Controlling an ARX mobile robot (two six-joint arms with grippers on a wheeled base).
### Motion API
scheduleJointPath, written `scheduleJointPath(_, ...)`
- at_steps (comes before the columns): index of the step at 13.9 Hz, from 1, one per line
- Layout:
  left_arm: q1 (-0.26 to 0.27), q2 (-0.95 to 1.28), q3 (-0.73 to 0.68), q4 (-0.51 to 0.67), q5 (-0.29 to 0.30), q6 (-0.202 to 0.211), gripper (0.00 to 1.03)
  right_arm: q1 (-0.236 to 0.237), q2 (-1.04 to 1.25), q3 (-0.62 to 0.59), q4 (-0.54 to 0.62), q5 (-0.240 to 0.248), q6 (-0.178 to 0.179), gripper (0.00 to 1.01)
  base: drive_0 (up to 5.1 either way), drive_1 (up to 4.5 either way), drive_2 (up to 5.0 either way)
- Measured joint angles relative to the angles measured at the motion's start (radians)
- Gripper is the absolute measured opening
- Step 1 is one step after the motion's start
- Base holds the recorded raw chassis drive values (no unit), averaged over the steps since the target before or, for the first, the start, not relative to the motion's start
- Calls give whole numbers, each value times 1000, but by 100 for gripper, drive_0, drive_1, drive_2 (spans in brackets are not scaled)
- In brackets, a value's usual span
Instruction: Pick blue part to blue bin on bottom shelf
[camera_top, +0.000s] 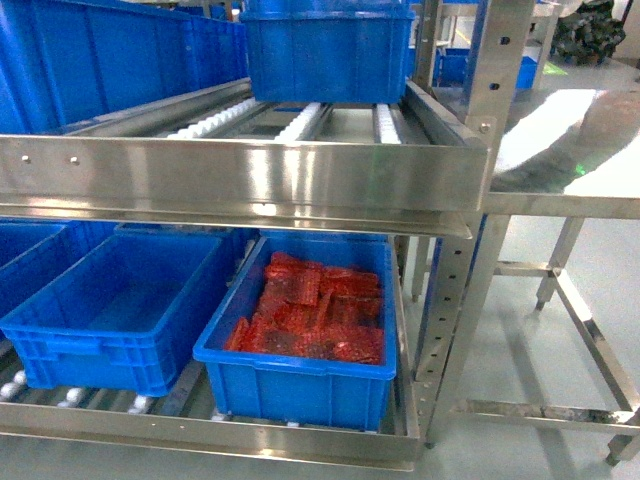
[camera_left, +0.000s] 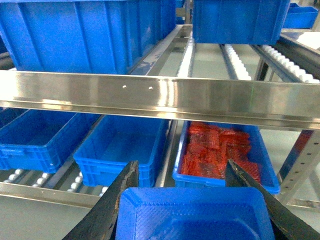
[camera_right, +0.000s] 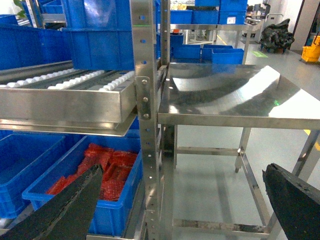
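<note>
Clamped between the dark fingers (camera_left: 107, 210) of the left gripper (camera_left: 192, 210), a blue part (camera_left: 195, 215) with a raised rim fills the bottom of the left wrist view, its edges touching both fingers. Beyond the fingertips and lower down sits the bottom shelf (camera_top: 200, 435), its shiny front rail and white rollers visible below two crates standing side by side. Directly ahead of the left finger is the blue bin (camera_left: 122, 150), open-topped with nothing seen inside; ahead of the right finger stands a crate of red bubble-wrap bags (camera_left: 220, 152), just beside it. Above both runs the steel rail of the upper shelf (camera_left: 160, 97), carrying another blue crate (camera_top: 328, 50) on roller tracks. Neither arm shows in the head view. The right gripper (camera_right: 185, 200) hangs with its fingers spread wide and nothing between them, a steel rack upright (camera_right: 145, 125) and a steel side table (camera_right: 235, 97) beyond the gap.
</note>
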Motion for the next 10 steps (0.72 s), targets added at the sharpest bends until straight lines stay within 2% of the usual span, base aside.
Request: scheduleJointPath(10,0,0,0,-1,0,0,43,0,0,0,-3,-1,0,98,-509,237,237)
